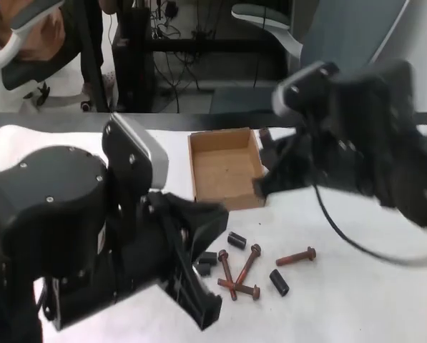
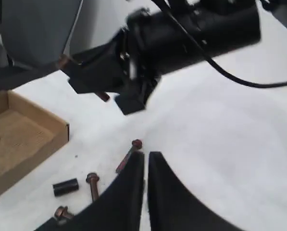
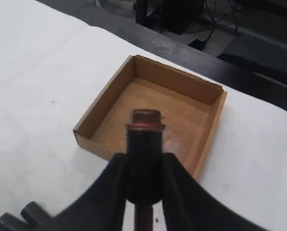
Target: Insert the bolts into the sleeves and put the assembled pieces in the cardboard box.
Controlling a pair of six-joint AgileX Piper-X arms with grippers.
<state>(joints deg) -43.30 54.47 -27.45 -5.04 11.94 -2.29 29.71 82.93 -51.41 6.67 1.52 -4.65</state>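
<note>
item 1: shallow, open-topped brown cardboard box (image 1: pixel 226 171). it sits at the upper centre of the high view, on the white-covered bench (image 1: pixel 356 300).

item 2: right gripper (image 3: pixel 144 173), on the arm at the right of the high view, just beside the box's right wall. its fingers are clamped on a short black cylindrical sleeve (image 3: pixel 144 159). a reddish-brown hex-headed bolt (image 3: pixel 145 119) is seated through the sleeve, with the head standing out of one end and the shank out of the other. in the right wrist view this assembled piece hangs in front of the box's open interior.

item 3: left gripper (image 2: pixel 145 163), on the arm at the lower left of the high view. its fingers are drawn together to a thin slit with nothing between them. it is held over the bench, close to the loose parts.

item 4: loose bolts (image 1: pixel 247 263), four, reddish-brown, lying flat at the lower centre of the high view. three are clustered and partly crossing. one lies apart to the right, pointing toward the right edge.

item 5: loose sleeves (image 1: pixel 236 239), black and short, scattered among the bolts. one is above the cluster, one is to its lower right, and two are tight against the left gripper's edge.
</note>
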